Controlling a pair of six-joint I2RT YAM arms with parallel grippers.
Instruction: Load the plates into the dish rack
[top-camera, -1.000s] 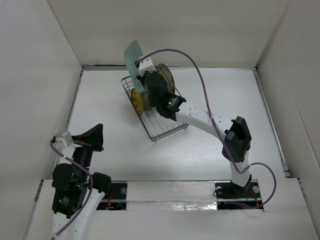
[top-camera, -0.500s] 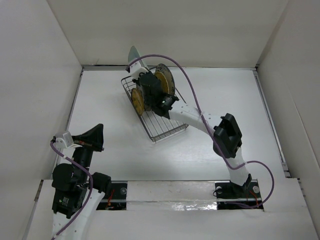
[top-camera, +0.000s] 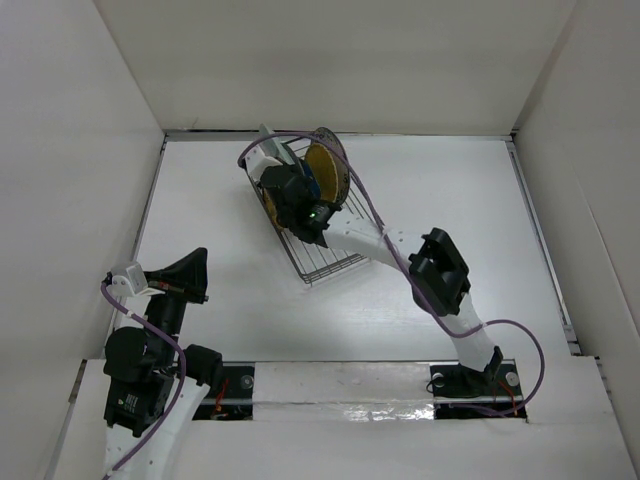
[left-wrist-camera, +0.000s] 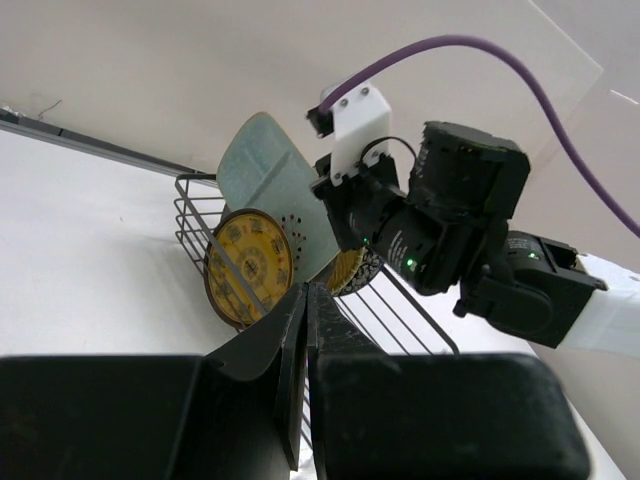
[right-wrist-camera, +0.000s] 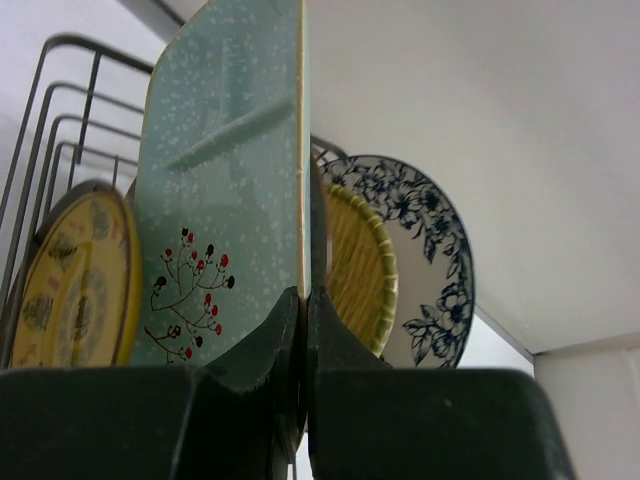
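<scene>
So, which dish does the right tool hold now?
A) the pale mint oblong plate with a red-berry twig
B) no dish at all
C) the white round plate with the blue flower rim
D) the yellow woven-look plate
A: in the right wrist view, the right tool is closed on the thin edge of the pale mint oblong plate, which stands upright between its fingers.

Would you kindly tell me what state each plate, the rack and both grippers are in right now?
Rack, holding plates on edge.
Gold plate, standing in the rack.
Woven plate, standing in the rack.
Blue-flowered plate, standing in the rack.
Mint plate, on edge, gripped at its rim.
Right gripper, jaws shut on the mint plate.
Left gripper, jaws shut, empty.
</scene>
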